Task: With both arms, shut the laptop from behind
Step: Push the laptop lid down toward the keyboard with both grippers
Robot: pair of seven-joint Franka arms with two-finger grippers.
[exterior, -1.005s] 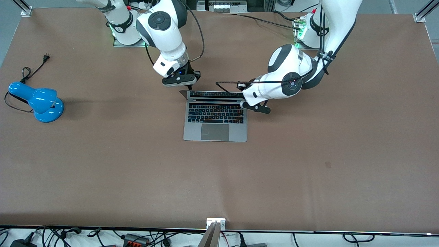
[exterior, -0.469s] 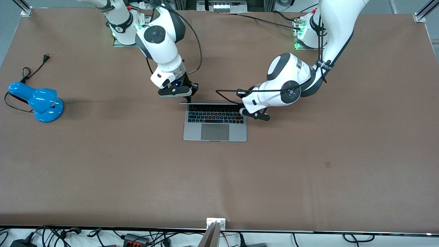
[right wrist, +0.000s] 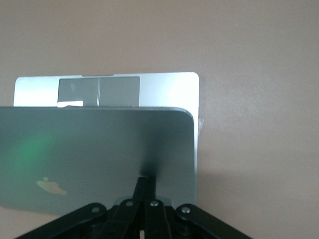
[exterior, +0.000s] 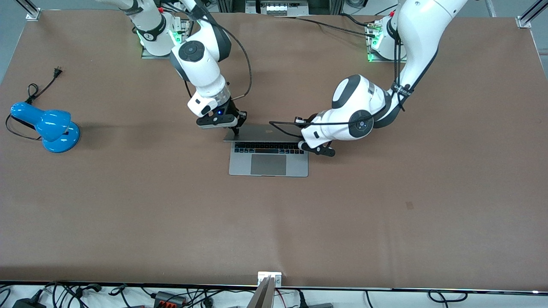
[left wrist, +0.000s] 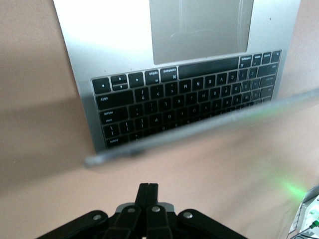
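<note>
Laptop [exterior: 268, 160] half shut, mid-table, lid tipped forward over the keys.

Silver-grey lid hides the top key rows; the trackpad still shows. The right gripper [exterior: 235, 129], fingers pinched together, presses the lid's back. The left gripper [exterior: 305, 143], also pinched shut and empty-handed, sits at the lid's other corner.

1. Laptop [exterior: 268, 164]: slim silver-grey, black keyboard, grey trackpad, mid-table, hinge edge toward the arms' bases.
2. Lid [right wrist: 99, 154] tipped forward over the keyboard, partly closed; key rows nearest the trackpad and the trackpad itself still exposed. Pale apple logo shows on the lid's back.
3. Right gripper [exterior: 235, 127]: fingers pressed together, tips on the lid's back near its right-arm-end corner.
4. Left gripper [exterior: 305, 146]: fingers together, at the lid's other end; contact probably there, tips hidden.
</note>
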